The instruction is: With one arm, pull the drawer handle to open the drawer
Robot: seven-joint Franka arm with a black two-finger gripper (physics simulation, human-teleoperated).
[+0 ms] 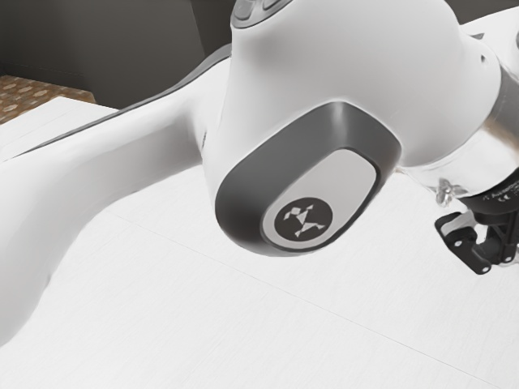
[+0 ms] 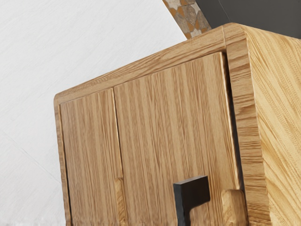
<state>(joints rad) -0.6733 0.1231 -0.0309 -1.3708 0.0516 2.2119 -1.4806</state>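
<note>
Nearest the hand, the black handle [image 2: 190, 194] stands proud of the drawer front [image 2: 174, 127], with a pale wooden nub [image 2: 233, 207] just beside it. That front looks level with the frame of the wooden cabinet [image 2: 275, 108], so I judge the drawer not yet opened and the step in hand to be the approach.

The end effector [image 1: 480, 243] hangs over the white desk [image 1: 203, 324] at the exterior view's right. The picture's border cuts it off, so I cannot tell whether it is released or clenched.

To do this well, the hand should come square to the drawer front and centre on the handle. It should take the bar from two sides and grip firmly before any pull. The pull should run straight out from the face, slowly. A slanted pull could slip off the bar, bind the drawer or drag the whole cabinet across the desk. The neighbouring panel [image 2: 89, 150] should stay untouched.

Farther off, patterned floor [image 2: 188, 14] shows past the desk.

As for markings, the arm's big joint bears a dark round badge [image 1: 302, 220] with a white angular emblem and no letters. Small pale print on the wrist [image 1: 503, 193] is too small to read.
</note>
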